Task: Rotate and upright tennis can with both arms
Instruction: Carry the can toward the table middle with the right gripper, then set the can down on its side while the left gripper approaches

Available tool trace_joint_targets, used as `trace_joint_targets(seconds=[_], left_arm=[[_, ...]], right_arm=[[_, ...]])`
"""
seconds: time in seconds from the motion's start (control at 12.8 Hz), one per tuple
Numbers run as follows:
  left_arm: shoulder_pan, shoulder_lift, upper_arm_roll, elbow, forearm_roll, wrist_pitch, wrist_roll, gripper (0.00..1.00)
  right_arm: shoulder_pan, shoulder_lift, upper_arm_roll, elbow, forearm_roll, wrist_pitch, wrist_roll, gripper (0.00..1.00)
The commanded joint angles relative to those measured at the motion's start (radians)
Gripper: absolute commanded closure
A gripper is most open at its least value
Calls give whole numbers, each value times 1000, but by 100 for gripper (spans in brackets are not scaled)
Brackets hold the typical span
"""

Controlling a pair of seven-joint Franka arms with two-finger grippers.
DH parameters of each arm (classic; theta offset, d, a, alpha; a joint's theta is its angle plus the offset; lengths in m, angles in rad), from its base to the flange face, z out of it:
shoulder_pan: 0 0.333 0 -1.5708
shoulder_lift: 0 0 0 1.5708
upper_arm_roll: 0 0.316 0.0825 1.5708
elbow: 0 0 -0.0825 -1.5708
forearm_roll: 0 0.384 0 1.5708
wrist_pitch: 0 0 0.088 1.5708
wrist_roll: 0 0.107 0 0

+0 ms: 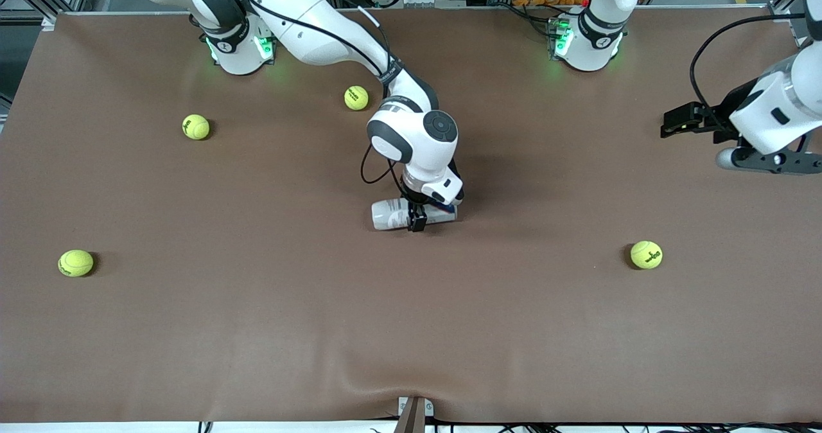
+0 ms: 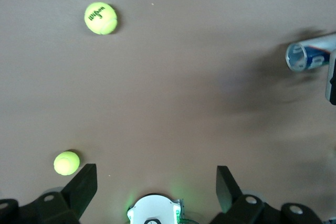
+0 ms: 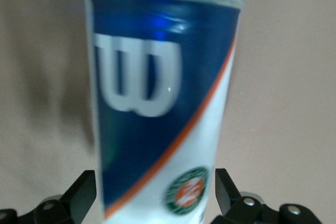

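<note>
The tennis can (image 1: pixel 392 214) lies on its side in the middle of the brown table. It has a white and dark-blue label with a big "W" (image 3: pixel 139 80) and a silver rim. My right gripper (image 1: pixel 417 221) is down over the can, near its middle. Its fingers are open, one on each side of the can's body (image 3: pixel 156 174), close to the label. My left gripper (image 1: pixel 669 128) hangs open and empty in the air over the left arm's end of the table, well away from the can. The can's open end shows in the left wrist view (image 2: pixel 310 56).
Several yellow-green tennis balls lie loose on the table: two toward the right arm's base (image 1: pixel 196 126) (image 1: pixel 356 97), one nearer the front camera at the right arm's end (image 1: pixel 76 263), one at the left arm's end (image 1: pixel 646 254). A green-lit arm base (image 2: pixel 155 211) shows between my left gripper's fingers.
</note>
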Motion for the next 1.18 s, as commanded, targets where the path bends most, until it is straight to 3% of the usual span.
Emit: trace_joint_targets(seconds=[0.0,0.39,0.55,0.78,0.94,1.1], left_arm=[[7,30,2,1,-46,-18,68,0],[26,114,5,-7,-160,-17,141,0],[81,168,4,-10,-296,-12,154,0],[161,252,4,-21,-480,-8,195,0],[164,291,4,-57,-529,30,271,0],[153,292,-7,-122,-560,127,371,0]], right_arm=[[3,-53,16,-1,0,-33,19,0],[-9,-222,35,0,192,-190,23,0],[-52,-271,32,-3,212,-237,97,0],[-180,-340,33,-3,241,-323,135,0],[-298,-371,32,-3,317,-380,199,0],[-380,-399,32,-3,332,-412,255,0]])
